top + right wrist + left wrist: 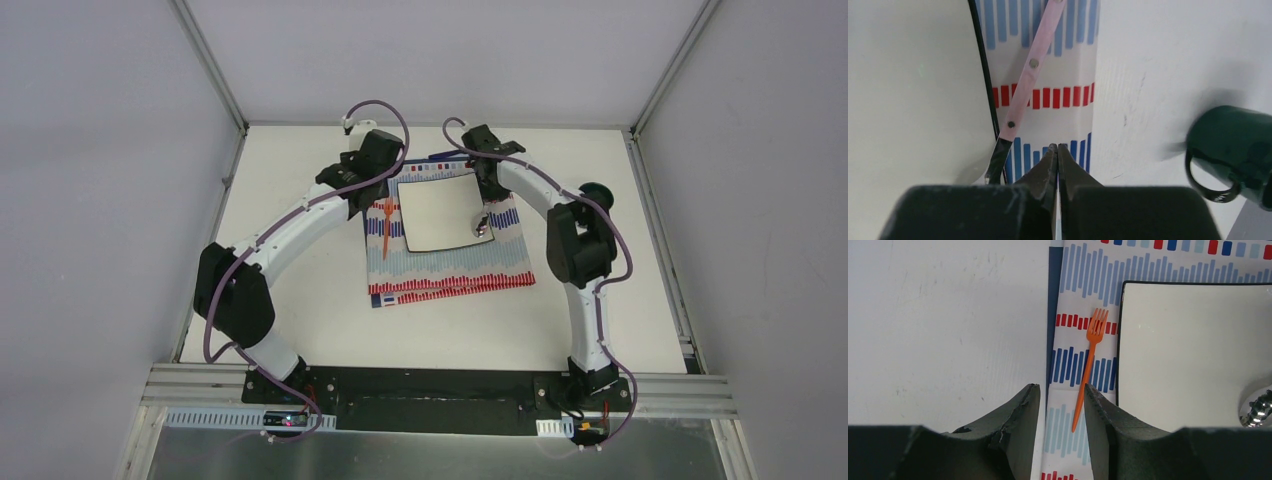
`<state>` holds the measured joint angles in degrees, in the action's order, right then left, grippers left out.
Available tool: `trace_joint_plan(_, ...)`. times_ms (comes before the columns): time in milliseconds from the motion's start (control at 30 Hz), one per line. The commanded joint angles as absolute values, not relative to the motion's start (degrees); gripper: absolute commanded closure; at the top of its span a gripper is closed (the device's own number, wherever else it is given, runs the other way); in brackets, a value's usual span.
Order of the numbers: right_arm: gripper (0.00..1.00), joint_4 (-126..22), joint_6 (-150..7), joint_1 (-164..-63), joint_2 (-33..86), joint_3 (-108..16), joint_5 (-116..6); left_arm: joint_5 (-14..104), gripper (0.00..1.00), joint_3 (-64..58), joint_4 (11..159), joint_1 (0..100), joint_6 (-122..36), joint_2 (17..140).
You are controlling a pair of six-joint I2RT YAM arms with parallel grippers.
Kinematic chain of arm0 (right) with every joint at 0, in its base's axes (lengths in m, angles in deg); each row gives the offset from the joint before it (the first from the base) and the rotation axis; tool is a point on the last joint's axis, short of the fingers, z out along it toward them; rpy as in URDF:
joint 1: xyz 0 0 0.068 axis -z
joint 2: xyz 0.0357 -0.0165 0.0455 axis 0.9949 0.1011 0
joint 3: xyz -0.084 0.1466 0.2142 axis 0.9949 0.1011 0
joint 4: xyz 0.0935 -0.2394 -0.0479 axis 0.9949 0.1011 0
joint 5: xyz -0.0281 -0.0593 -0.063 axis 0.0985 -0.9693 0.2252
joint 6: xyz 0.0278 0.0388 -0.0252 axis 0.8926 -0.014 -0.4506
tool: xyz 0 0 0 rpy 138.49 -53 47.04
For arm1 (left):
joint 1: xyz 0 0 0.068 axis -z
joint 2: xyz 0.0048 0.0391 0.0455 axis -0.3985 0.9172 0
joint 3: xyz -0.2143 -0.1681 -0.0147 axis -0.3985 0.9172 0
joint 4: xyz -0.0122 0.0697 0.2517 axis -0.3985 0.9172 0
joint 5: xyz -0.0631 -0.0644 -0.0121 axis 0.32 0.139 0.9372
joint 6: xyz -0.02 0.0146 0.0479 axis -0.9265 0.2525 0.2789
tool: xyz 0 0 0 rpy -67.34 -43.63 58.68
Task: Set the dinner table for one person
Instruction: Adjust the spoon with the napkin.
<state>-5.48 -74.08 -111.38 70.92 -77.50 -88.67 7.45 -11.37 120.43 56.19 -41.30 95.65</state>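
1. Tabletop first: the dinner table [300, 300] is a large, flat, matte-white surface edged by grey metal rails. It fills the middle of the top view, and both arms reach over it from its 6 o'clock edge.
2. A striped cloth [450, 270] lies flat near the table's centre. It looks soft, is patterned in red, blue and pale-blue bars, and probably serves as a place mat.
3. A white square plate [440, 210], smooth with a thin dark rim, sits on the cloth's 12 o'clock half.
4. A slim orange plastic fork [1088, 365] lies on the cloth at the plate's 9 o'clock, just beside the rim. Its tines point to 12 o'clock, the customary side and direction.
5. A spoon [1023, 80] with a flat pink handle and two rivets lies at the plate's 3 o'clock. Its shiny bowl rests inside the plate's rim.
6. A glossy dark green mug [1238, 150], blurred, stands on bare table at the plate's 2 o'clock.
7. The left gripper [1062, 390] has rough black fingers spread apart. The fork's handle tip shows between them, unpinched.
8. The right gripper [1058, 147] has its fingers pressed together on nothing, over the cloth beside the spoon.
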Motion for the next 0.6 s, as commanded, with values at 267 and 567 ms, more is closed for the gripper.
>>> trace_joint_plan(267, 1.0, -7.08, -68.24, -113.08, 63.97, -65.84, -81.18, 7.38, 0.61, -11.75, 118.83, 57.75, -41.79, 96.17)
trace_joint_plan(567, 1.0, -4.87, -67.1, -116.98, 60.18, -64.81, -83.08, 7.02, 0.61, -11.5, 118.91, 57.93, -41.82, 96.12)
